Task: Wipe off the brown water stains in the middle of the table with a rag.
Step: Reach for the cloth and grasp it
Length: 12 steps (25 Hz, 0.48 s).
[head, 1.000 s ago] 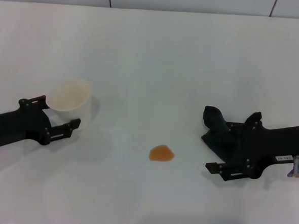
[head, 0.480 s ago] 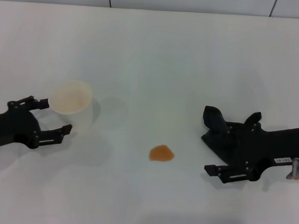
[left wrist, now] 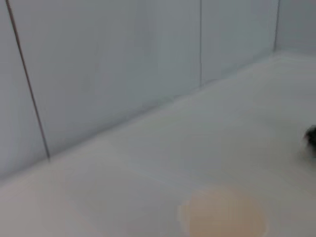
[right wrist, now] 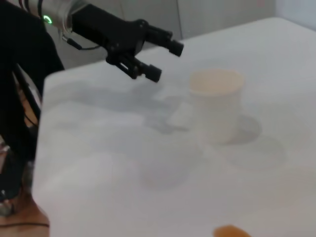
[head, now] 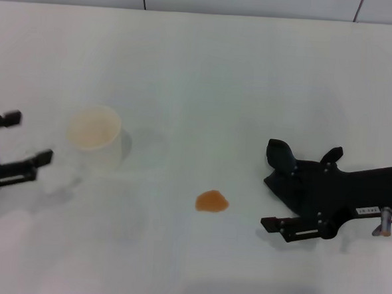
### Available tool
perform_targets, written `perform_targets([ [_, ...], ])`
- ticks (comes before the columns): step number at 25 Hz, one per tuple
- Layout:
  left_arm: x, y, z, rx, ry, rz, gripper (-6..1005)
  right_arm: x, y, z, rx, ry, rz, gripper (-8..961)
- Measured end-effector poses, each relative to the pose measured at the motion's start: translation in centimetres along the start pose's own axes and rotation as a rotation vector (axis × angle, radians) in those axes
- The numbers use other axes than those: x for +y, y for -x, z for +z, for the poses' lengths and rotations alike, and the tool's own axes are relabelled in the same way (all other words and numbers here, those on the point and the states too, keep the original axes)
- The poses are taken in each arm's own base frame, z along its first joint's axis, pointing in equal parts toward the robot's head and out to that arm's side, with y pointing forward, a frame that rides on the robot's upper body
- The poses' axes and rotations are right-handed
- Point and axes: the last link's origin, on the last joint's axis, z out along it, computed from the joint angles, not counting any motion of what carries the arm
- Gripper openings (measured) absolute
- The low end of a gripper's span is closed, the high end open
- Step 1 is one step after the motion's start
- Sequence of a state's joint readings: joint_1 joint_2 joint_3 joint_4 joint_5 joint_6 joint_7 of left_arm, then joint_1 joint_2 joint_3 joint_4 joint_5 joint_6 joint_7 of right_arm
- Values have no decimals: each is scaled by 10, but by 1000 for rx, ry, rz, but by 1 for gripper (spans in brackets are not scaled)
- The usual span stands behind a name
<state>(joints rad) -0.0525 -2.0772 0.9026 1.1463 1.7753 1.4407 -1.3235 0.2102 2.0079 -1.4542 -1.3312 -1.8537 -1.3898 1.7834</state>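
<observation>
The soft, dark rag (head: 281,163) lies bunched on the right of the white desk (head: 207,74) under the released right gripper (head: 292,199), best pinched at its raised fold, with the brown stain (head: 212,201) just left; the left gripper (head: 17,139), released, sits far left.

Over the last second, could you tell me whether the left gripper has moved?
Yes. The left gripper has drawn back leftward, away from the cup, fingers open.

A pale cup (head: 95,138) stood upright at the left of the middle in the head view, its inside lightly orange. Grey wall panels (head: 251,2) ran along the top edge.
</observation>
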Motion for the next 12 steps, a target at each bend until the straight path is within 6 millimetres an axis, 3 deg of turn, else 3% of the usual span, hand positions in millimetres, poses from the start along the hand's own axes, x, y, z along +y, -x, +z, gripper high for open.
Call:
perform_targets([
  [7,-10,-36,-65,235,6,-21,882,3,14,-4,-40,11,-7,766],
  [12,-22,-47,-78,216,35,-24,882,3,20,-5,-50,8,-12,765],
])
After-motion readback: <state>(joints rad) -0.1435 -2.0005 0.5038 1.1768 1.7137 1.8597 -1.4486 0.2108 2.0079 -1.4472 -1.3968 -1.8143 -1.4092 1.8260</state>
